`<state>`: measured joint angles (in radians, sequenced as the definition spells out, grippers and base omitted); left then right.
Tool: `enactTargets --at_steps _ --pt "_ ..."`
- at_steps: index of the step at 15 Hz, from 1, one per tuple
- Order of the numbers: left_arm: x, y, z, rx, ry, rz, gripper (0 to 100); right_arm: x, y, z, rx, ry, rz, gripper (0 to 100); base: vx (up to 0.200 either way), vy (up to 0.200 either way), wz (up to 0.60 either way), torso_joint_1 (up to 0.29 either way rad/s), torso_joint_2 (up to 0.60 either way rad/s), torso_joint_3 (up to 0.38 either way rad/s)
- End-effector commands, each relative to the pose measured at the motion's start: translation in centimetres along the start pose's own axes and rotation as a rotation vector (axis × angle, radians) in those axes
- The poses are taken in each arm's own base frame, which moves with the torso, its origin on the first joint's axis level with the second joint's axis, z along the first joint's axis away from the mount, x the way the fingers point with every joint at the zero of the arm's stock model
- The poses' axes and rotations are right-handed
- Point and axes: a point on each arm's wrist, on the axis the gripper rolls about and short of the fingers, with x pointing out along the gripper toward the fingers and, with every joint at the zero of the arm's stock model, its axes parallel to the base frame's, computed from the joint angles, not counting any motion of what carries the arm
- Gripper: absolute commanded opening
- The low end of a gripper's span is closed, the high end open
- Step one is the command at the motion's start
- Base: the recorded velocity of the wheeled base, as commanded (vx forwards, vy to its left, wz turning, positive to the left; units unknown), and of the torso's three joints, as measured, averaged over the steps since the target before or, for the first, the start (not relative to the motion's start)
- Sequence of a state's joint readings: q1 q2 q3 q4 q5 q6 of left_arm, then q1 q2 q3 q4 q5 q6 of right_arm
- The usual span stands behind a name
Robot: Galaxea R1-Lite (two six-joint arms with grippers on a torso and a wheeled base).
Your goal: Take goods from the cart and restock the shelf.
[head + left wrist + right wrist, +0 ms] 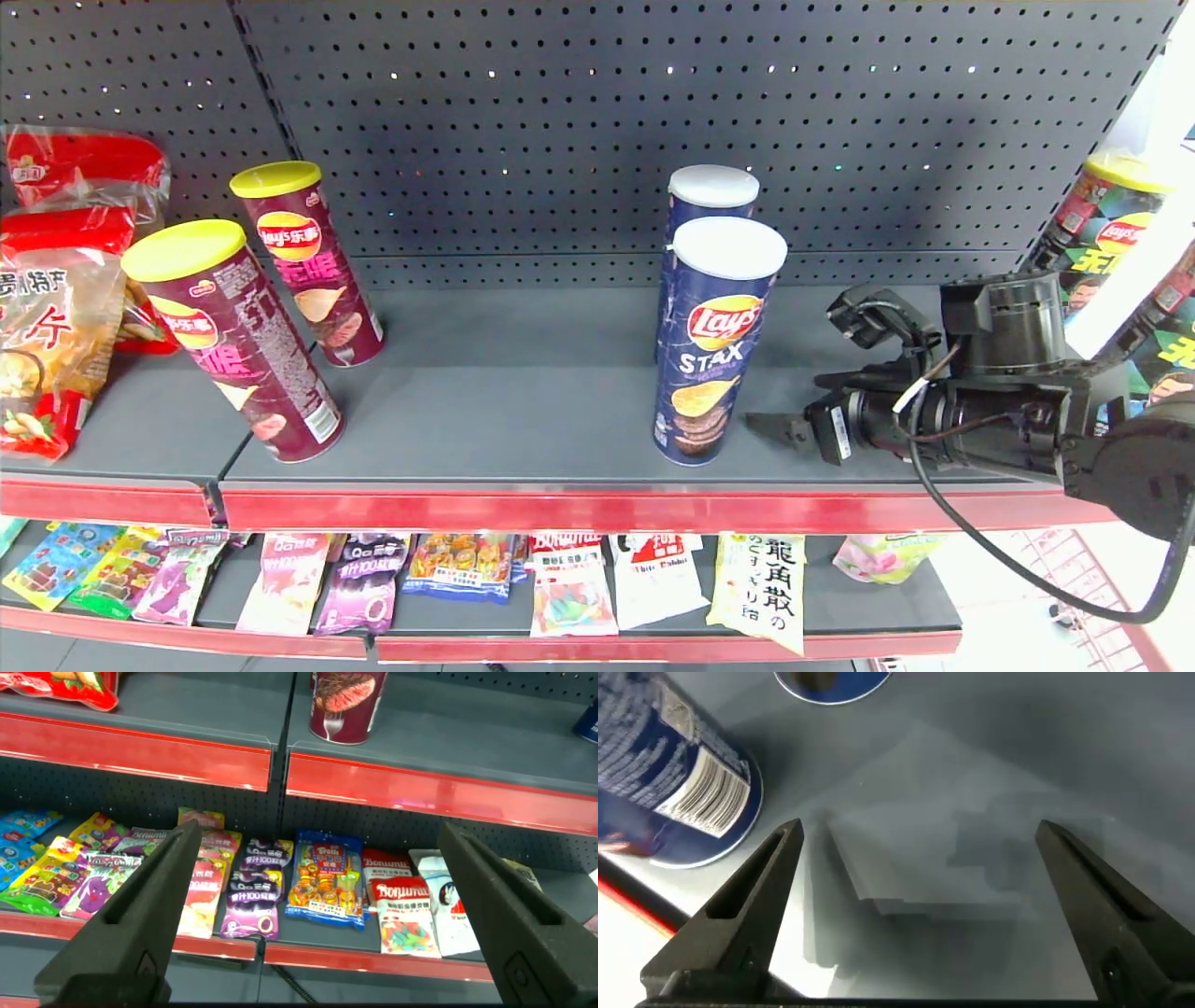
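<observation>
Two blue chip cans stand upright mid-shelf, the front one (711, 341) near the red front edge and the second (711, 191) right behind it. My right gripper (803, 406) sits low over the shelf just right of the front can, open and holding nothing. In the right wrist view the right gripper (917, 831) spans bare shelf, with the front blue can (677, 775) beside one finger and the second can's base (831, 681) farther off. My left gripper (320, 831) hangs open and empty in front of the lower shelf.
Two maroon yellow-lidded cans (238, 341) (308, 261) stand at the shelf's left, snack bags (56, 308) beyond them, more cans (1111, 224) at far right. Candy bags (327, 877) fill the lower shelf (840, 607). Grey shelf surface (523, 392) lies between the can groups.
</observation>
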<state>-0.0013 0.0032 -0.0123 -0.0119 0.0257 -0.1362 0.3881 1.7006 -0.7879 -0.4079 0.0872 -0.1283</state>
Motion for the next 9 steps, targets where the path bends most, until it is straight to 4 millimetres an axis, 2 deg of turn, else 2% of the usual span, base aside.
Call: enactTargets --at_steps 1,9 --pt "0.0 0.0 0.0 0.0 0.001 0.0 100 0.5 0.4 -0.1 -0.005 0.009 0.014 100 0.0 0.0 0.0 0.0 0.0 0.0" --pt "0.0 0.0 0.0 0.0 0.001 0.002 100 0.5 2.0 -0.1 -0.028 0.012 0.061 100 0.0 0.0 0.0 0.0 0.0 0.0"
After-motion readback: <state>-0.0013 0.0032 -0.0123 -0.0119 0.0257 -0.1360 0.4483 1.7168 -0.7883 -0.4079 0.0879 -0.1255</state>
